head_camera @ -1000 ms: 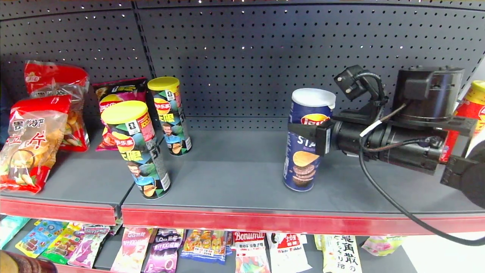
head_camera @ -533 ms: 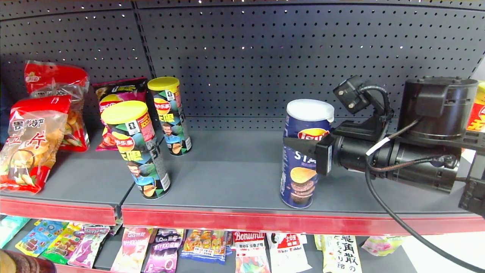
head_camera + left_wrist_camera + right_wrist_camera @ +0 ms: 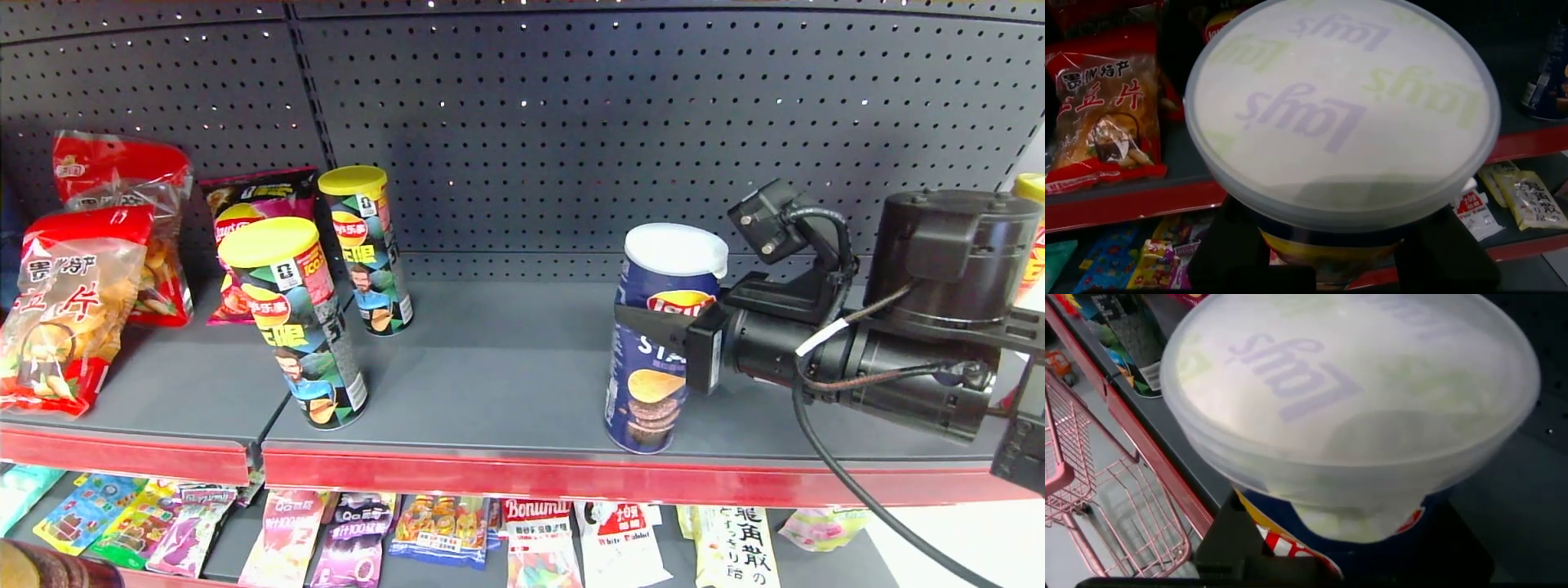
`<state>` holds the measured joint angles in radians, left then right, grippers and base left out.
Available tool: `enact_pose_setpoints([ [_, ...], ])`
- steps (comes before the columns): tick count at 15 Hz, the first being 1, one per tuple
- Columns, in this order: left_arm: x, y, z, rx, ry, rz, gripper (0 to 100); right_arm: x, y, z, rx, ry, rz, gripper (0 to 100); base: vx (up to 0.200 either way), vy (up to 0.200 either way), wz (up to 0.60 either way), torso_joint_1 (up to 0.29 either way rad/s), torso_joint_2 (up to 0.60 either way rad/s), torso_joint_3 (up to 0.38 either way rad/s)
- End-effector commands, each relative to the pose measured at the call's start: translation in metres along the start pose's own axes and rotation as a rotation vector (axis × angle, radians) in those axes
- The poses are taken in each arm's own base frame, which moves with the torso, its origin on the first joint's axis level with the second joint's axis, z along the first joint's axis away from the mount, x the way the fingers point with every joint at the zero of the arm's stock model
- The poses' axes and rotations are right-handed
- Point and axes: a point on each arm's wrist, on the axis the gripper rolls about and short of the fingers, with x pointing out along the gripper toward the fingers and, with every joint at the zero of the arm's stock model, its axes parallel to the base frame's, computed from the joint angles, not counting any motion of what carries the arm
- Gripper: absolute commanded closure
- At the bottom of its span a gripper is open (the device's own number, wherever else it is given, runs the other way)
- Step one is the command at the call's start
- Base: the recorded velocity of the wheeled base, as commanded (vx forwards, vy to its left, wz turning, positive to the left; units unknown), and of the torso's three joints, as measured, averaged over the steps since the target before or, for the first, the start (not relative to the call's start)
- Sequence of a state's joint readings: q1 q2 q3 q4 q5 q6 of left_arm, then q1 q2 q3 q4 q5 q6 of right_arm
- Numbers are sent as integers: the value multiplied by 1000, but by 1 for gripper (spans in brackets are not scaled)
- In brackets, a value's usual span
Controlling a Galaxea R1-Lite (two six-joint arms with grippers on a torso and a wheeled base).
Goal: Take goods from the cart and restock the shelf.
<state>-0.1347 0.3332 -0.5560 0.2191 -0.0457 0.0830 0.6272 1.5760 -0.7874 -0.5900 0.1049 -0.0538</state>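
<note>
Left hand (image 3: 1331,265) gripped white-lidded can (image 3: 1339,106) out front of shelf. Right hand (image 3: 653,318) was clamped round blue chip can (image 3: 645,400), upright, right at red shelf lip (image 3: 490,475). Open shelf room toward yellow-lidded cans (image 3: 295,327); pegboard (image 3: 531,139) behind.

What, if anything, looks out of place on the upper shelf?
The blue can in the right claw is right at the shelf's red front lip; nothing looks spilled or damaged.

Chip can (image 3: 651,384) at shelf (image 3: 506,376) front; yellow-lidded can (image 3: 294,327) well left.
</note>
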Motion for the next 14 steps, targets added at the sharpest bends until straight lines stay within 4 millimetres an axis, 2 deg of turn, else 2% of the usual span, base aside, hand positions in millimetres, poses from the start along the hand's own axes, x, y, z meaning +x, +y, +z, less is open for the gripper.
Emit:
enact_pose_setpoints([
  [1,0,0,0,0,-1,-1,100,0,1,-1,1,7,3,100,0,0,0,0,0,0],
  [14,0,0,0,0,2,-1,100,-3,3,-5,-32,9,3,100,0,0,0,0,0,0],
])
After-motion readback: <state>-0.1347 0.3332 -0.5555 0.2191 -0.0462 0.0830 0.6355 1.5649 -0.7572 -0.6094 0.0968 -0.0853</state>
